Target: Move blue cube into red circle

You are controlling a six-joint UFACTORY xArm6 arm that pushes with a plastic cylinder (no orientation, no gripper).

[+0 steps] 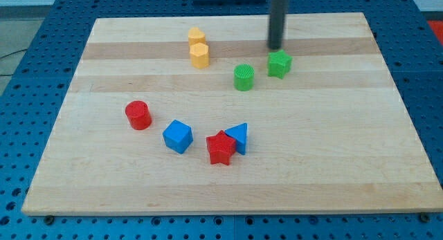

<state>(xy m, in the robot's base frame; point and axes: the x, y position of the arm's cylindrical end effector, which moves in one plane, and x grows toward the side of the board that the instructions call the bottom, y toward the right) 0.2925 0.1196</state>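
Note:
The blue cube (178, 136) lies on the wooden board at lower centre-left. The red circle, a short red cylinder (138, 115), stands just up and to the left of it, a small gap apart. My tip (275, 47) is at the view's top, right of centre, far from both. It stands just above the green star-shaped block (279, 63), very close to it.
A green cylinder (243, 77) sits left of the green star. Two yellow blocks (198, 47) stand together at upper centre. A red star (221, 148) touches a blue triangular block (238, 137) right of the blue cube. The board (346, 171) rests on a blue perforated table.

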